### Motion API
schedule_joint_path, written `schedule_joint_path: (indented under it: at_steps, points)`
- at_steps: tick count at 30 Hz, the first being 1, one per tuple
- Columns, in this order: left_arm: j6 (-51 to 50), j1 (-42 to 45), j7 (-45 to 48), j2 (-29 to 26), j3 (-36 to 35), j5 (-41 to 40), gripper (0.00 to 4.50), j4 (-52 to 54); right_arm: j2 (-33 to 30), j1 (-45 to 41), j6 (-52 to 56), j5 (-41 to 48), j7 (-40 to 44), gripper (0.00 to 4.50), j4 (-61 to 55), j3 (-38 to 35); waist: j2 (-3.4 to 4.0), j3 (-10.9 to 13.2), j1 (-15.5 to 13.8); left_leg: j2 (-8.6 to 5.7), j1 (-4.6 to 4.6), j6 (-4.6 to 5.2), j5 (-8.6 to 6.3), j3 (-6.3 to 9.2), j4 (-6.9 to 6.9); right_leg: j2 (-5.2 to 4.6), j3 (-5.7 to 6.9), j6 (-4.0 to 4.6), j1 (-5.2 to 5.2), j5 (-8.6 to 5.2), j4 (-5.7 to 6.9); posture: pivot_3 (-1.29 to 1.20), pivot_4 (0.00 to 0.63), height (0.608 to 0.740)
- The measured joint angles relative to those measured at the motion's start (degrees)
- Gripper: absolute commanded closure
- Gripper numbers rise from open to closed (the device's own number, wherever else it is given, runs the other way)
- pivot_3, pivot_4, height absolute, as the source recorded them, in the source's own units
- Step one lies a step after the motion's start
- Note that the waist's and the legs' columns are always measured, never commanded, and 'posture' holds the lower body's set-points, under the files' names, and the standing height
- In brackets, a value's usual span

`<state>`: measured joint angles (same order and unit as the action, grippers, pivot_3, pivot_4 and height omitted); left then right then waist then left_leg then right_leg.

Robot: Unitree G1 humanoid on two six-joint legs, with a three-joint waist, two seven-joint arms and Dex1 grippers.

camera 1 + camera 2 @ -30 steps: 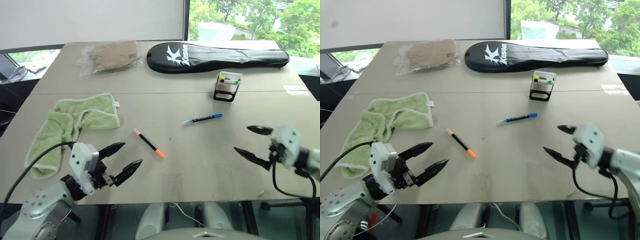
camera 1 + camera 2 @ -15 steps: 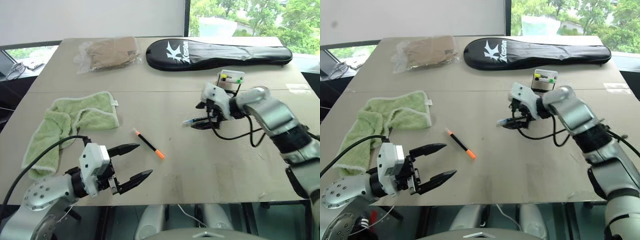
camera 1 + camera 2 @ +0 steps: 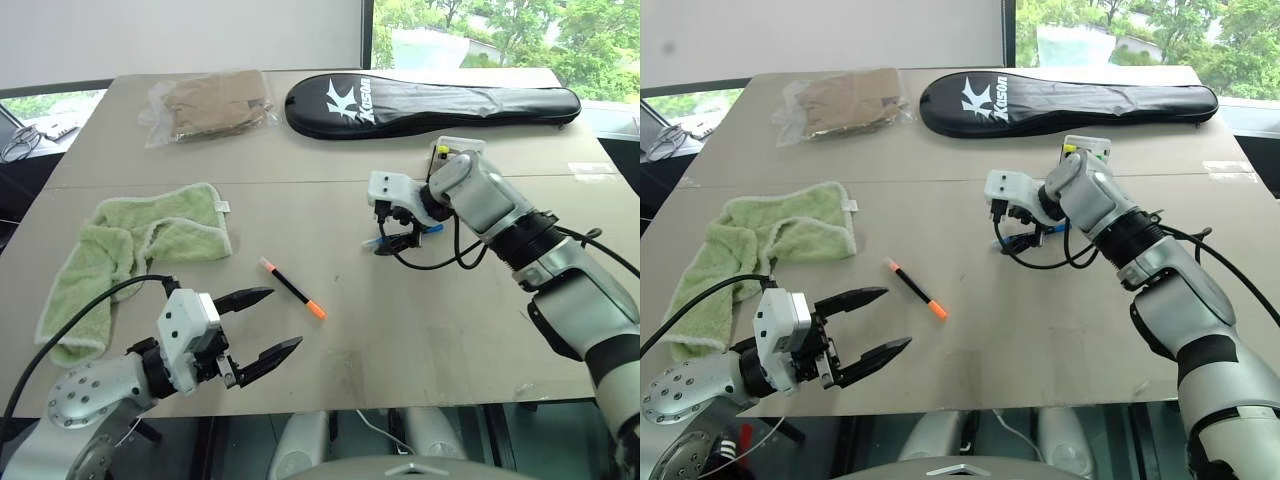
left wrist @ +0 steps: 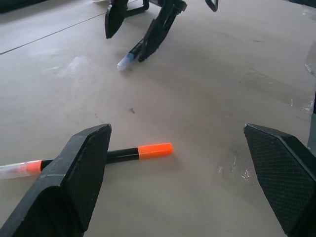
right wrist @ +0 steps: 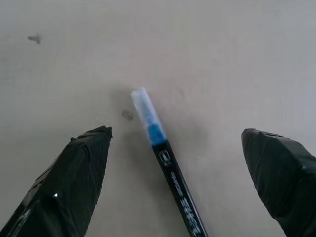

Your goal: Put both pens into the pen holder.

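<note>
Two pens are lying loose on the table (image 3: 420, 330), so neither is in the holder (image 3: 452, 152) yet, and the step in hand is the pick-up of the blue pen (image 5: 165, 158). Nearest, the left gripper (image 3: 262, 323) is hovering low over the front edge with its fingers spread wide and nothing between them, and the orange pen (image 3: 293, 287) is lying just beyond its tips, untouched. Farther out, mid-table, the right gripper (image 5: 177, 182) is pointing steeply down with its fingers wide apart, straddling the blue pen's near end; the pen is lying flat between the tips, touching neither as far as I can tell. The holder is standing just behind the right wrist, partly hidden by the arm, and the long black bag (image 3: 430, 98) is lying beyond it at the far edge. Next, I judge, the right gripper needs to sink a little, close squarely across the thin barrel without rolling it away, then lift and tip it upright for the holder. Compared with a second ago, the right arm has swung in from the table's right front to the blue pen, while the left gripper has shifted only slightly, still open.
</note>
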<state>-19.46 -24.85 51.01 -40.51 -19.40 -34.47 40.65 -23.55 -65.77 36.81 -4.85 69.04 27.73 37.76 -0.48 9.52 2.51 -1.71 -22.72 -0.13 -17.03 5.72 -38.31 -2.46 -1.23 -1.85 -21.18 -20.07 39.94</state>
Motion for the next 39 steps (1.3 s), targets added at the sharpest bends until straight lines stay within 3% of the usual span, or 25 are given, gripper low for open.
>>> schedule_joint_path:
  at_steps: [4,8,10,14,18,23,26,29,33,39]
  points:
    - [0.34,0.50,-0.10,0.23,0.75,0.77,0.00,0.00,0.40,0.08,-5.11,-2.20,-0.01,1.95,1.88,1.05,0.01,-0.05,-0.04,0.00,0.02,-0.02,0.02,0.01,-0.02,0.00,0.01,0.00,0.01,0.00,0.03,0.00,0.150,0.740]
    - [0.69,0.73,-0.09,0.66,1.58,0.87,0.00,0.00,-0.11,0.40,-9.33,-4.36,0.10,3.77,2.59,1.57,0.02,-0.06,-0.10,0.00,0.28,-0.08,0.05,0.07,-0.08,0.01,0.04,0.00,0.28,0.01,0.09,0.00,0.150,0.740]
    - [0.73,0.73,0.00,0.72,1.59,0.56,0.00,0.00,-1.18,0.82,-10.81,-5.07,0.35,4.47,2.37,1.50,0.02,-0.06,-0.37,-0.01,0.35,-0.08,0.05,0.13,-0.09,0.00,0.12,0.00,0.37,0.01,0.06,0.00,0.150,0.740]
    - [0.71,2.39,0.09,0.70,1.74,-0.10,0.00,-0.02,-2.00,1.15,-12.11,-6.13,0.45,4.47,2.09,0.85,0.02,-0.06,-0.63,-0.04,0.35,-0.08,0.05,0.19,-0.10,-0.03,0.18,0.00,0.40,0.01,0.05,0.00,0.150,0.740]
    - [-0.24,5.29,-0.39,0.73,2.04,-1.56,0.00,-0.31,-4.24,4.61,-8.92,-3.53,0.63,4.47,-1.08,-5.28,0.03,-0.06,-0.88,-0.07,0.19,-0.08,0.05,0.28,-0.12,-0.05,0.29,0.00,0.39,0.01,0.00,0.00,0.150,0.740]
    - [-3.63,11.94,-5.53,3.22,2.01,-6.90,0.00,-0.70,-5.08,8.25,-1.01,10.66,-1.32,4.47,-12.63,-25.39,0.06,-0.04,-0.17,-0.03,0.06,-0.08,0.05,0.29,-0.09,-0.02,0.30,0.00,0.27,0.01,0.04,0.00,0.150,0.740]
    - [-5.46,17.49,-10.36,6.19,2.33,-9.87,0.00,-0.98,0.33,9.22,4.94,22.15,-10.28,4.47,-19.17,-42.79,0.02,-0.06,0.04,-0.01,0.08,-0.08,0.05,0.24,-0.12,0.03,0.29,0.00,0.32,0.01,0.09,0.00,0.150,0.740]
    - [-6.98,22.69,-12.69,6.72,4.46,-11.56,0.00,-1.34,7.14,11.90,4.02,28.28,-22.57,4.47,-25.17,-54.06,0.01,-0.09,-0.03,-0.03,0.11,-0.08,0.06,0.22,-0.17,0.03,0.31,-0.01,0.38,0.01,0.12,0.00,0.150,0.740]
    - [-7.77,27.51,-13.29,7.14,6.71,-12.08,0.00,-3.01,10.02,17.87,-6.17,25.46,-31.18,4.47,-26.78,-54.79,0.02,-0.08,0.04,-0.06,0.15,-0.07,0.06,0.10,-0.19,0.04,0.26,-0.02,0.35,0.02,0.15,0.00,0.150,0.740]
    - [-7.04,30.39,-8.80,6.20,8.41,-11.87,0.00,-5.83,11.59,18.37,-35.12,15.37,-37.92,4.47,-13.67,-50.07,0.05,-0.06,1.81,0.01,0.37,-0.08,0.07,-0.24,-0.16,0.16,0.07,-0.02,0.31,0.01,0.37,0.00,0.150,0.740]
